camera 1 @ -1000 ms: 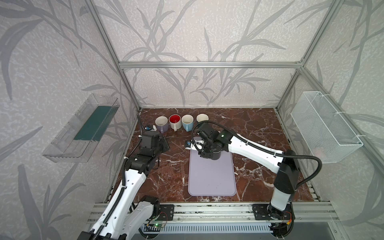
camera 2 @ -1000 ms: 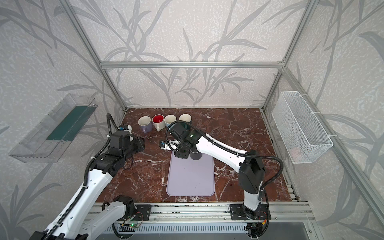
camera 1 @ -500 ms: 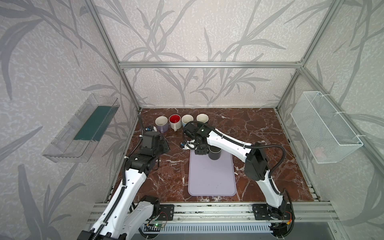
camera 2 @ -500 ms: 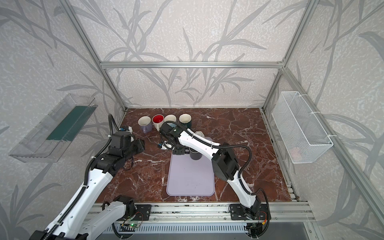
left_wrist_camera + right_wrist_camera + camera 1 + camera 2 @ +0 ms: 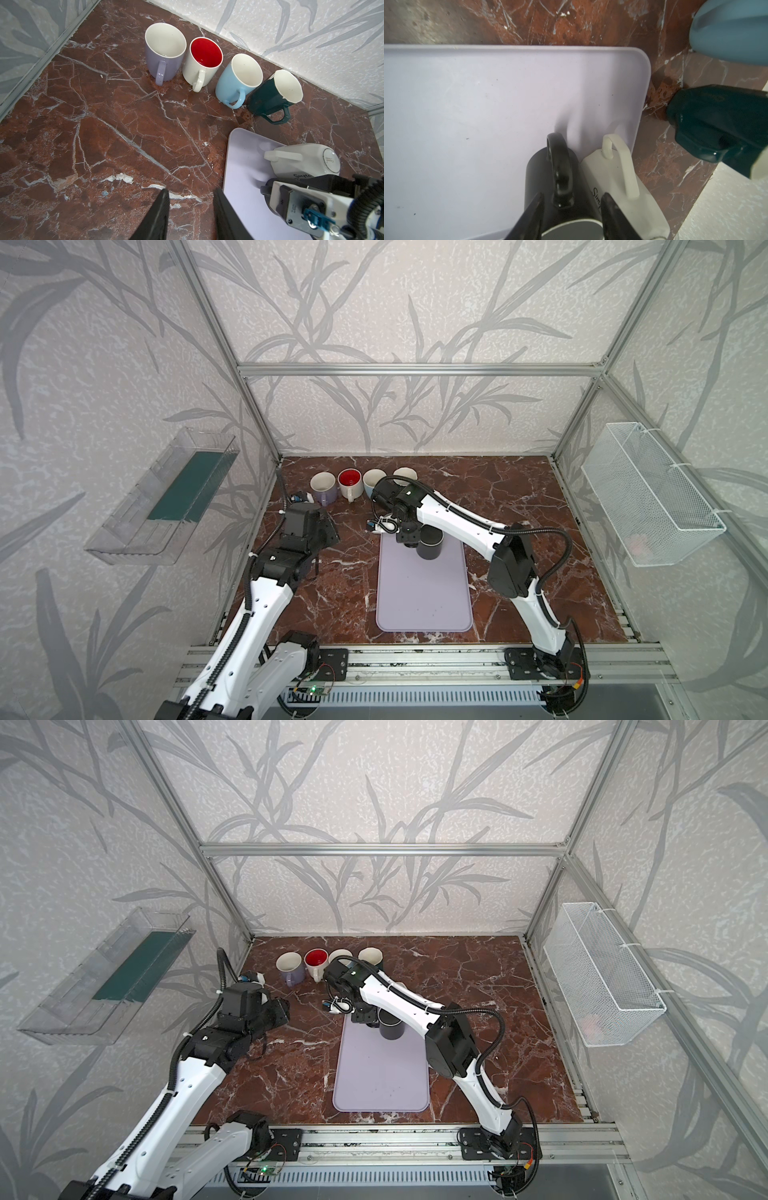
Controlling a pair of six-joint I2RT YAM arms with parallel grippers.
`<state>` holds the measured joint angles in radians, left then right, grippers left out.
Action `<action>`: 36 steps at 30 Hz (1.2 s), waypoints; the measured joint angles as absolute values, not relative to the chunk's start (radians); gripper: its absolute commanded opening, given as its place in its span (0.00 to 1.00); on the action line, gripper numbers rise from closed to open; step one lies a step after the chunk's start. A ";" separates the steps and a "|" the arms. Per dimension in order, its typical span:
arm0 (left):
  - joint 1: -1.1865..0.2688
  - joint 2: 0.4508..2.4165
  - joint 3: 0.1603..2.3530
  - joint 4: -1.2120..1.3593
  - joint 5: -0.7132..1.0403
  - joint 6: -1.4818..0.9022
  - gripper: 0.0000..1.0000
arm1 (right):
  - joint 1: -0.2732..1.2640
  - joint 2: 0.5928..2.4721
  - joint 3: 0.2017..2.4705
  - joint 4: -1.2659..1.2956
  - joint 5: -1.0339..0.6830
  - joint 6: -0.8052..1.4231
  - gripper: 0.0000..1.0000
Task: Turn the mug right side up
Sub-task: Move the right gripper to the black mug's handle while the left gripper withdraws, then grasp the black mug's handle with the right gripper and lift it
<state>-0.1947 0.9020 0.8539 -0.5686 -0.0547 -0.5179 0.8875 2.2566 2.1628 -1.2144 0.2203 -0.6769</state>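
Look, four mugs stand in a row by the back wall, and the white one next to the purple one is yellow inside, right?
Almost. The white mug in the row by the back wall is red inside, not yellow. The left wrist view shows it clearly, and the rest of what you said is right.

So we're looking at two arms wearing the same outfit: glossy white shells on the links, chunky black housings at the joints. The left arm (image 5: 266,605) is showing a row of small dark holes down its white link, and a ribbed black hose (image 5: 248,572) is running alongside it. The right arm (image 5: 457,518) is wearing the same kind of hose, with white ties cinching it on. We're also spotting a little blue plug (image 5: 313,215) by its wrist. The left gripper (image 5: 190,193) and right gripper (image 5: 573,195) are both sporting plain black tapering fingers (image 5: 160,214).
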 measured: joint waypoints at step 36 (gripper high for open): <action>-0.196 0.891 0.841 -0.569 -0.054 -0.520 0.39 | 0.857 2.390 2.281 -1.347 0.148 -0.687 0.29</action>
